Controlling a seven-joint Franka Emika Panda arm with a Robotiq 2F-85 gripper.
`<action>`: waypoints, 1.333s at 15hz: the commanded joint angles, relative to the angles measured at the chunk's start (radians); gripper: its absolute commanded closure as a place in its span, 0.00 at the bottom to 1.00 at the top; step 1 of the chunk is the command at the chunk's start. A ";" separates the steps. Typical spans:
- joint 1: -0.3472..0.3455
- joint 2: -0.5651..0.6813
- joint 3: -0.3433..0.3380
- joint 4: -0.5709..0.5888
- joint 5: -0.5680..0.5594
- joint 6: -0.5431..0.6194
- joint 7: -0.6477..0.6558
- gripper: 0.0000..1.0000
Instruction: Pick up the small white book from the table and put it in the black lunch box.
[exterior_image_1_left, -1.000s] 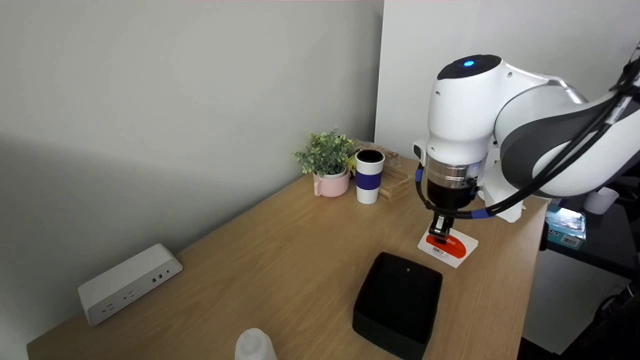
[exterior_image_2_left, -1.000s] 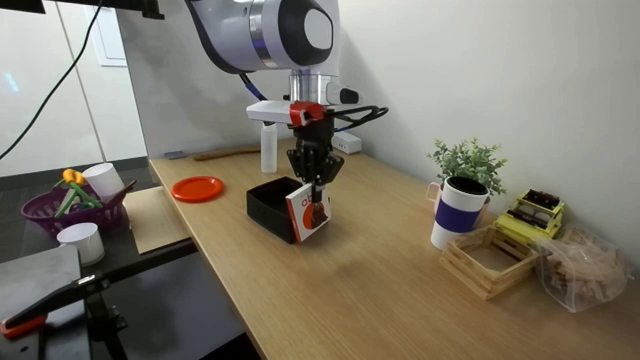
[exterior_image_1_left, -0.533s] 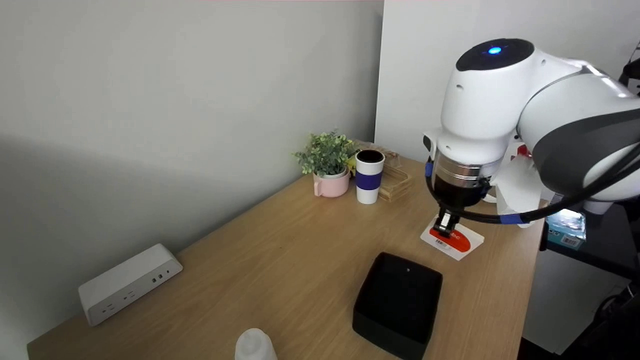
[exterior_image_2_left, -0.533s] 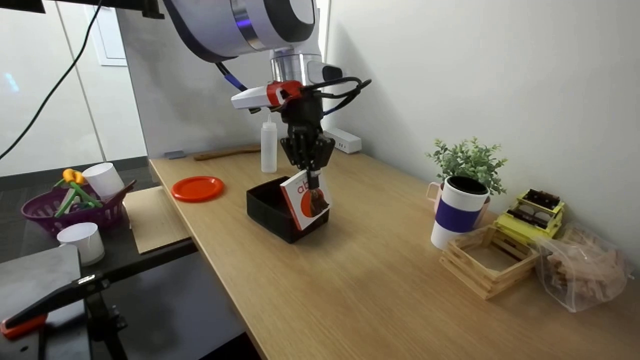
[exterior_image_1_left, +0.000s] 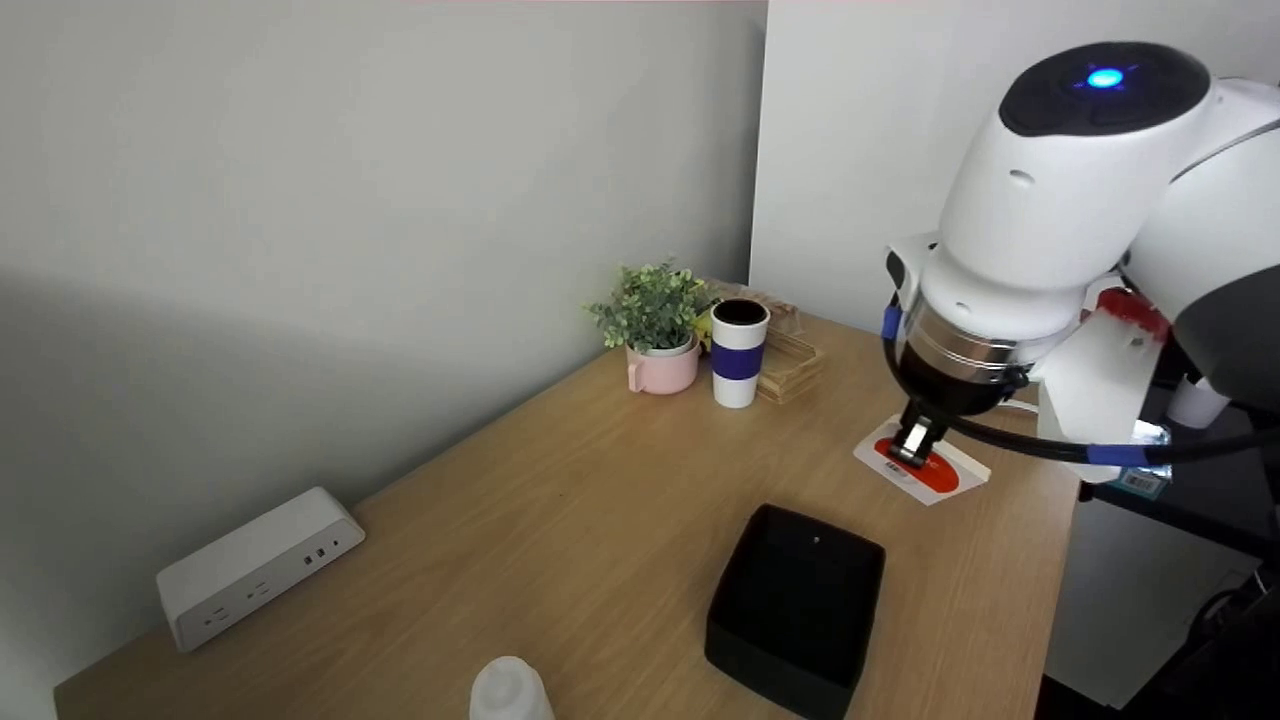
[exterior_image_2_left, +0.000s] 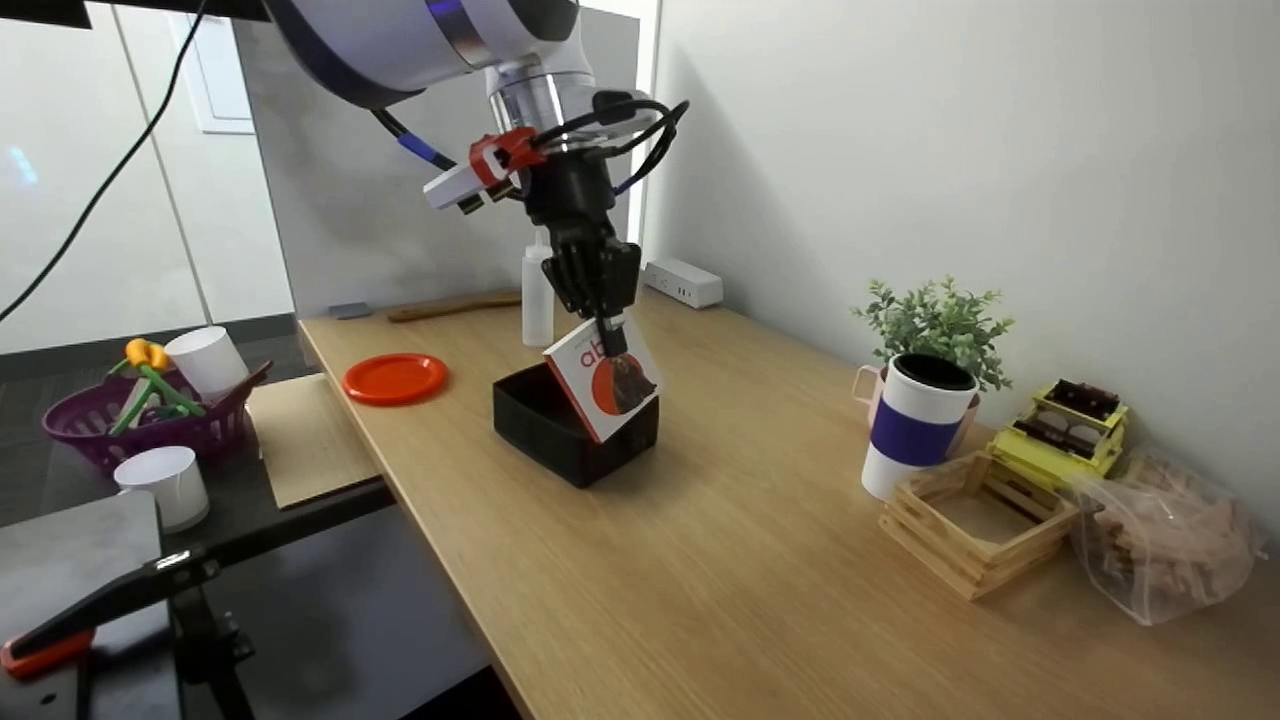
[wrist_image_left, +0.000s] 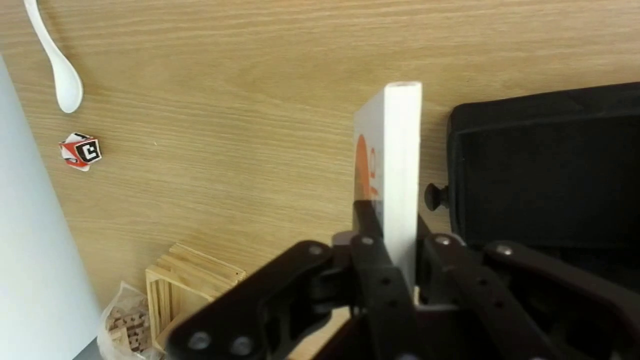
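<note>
A plain pale wall (exterior_image_1_left: 350, 200) backs the light wood table (exterior_image_1_left: 560, 520). The jaws are drawn in tight on the small white book (wrist_image_left: 401, 165), 1 on each cover, as the wrist view shows; a pinch across the thickness is likely the surest hold on something so flat, and it leaves the lower part free to enter a container first. The book hangs tilted from them, apparently off the table, its red-orange marking visible in both exterior views. It is not in the black lunch box (exterior_image_2_left: 545, 438): the wrist view puts it just beside the box, off the side bearing a small knob (wrist_image_left: 436, 197), with a strip of table showing between. The box stands upright, mouth upward, so the book can be let down from above. The step in hand looks like the carry; what it calls for next is probably a shift over the mouth and a straighter book, since at this slant a lower corner could catch the rim. Farther out, a red plate (exterior_image_2_left: 395, 379) and a squeeze bottle (exterior_image_2_left: 537, 305) sit apart from the box, while a white tumbler (exterior_image_1_left: 738, 360), a potted plant (exterior_image_1_left: 650, 305) and a wooden crate (exterior_image_2_left: 930, 535) stand well away toward the wall, perhaps to keep them from being knocked.
</note>
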 joint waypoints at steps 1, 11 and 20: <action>-0.004 -0.075 0.023 -0.076 -0.080 0.011 0.076 0.96; -0.035 -0.167 0.107 -0.175 -0.091 0.021 -0.006 0.96; -0.062 -0.152 0.114 -0.172 -0.056 0.036 -0.209 0.86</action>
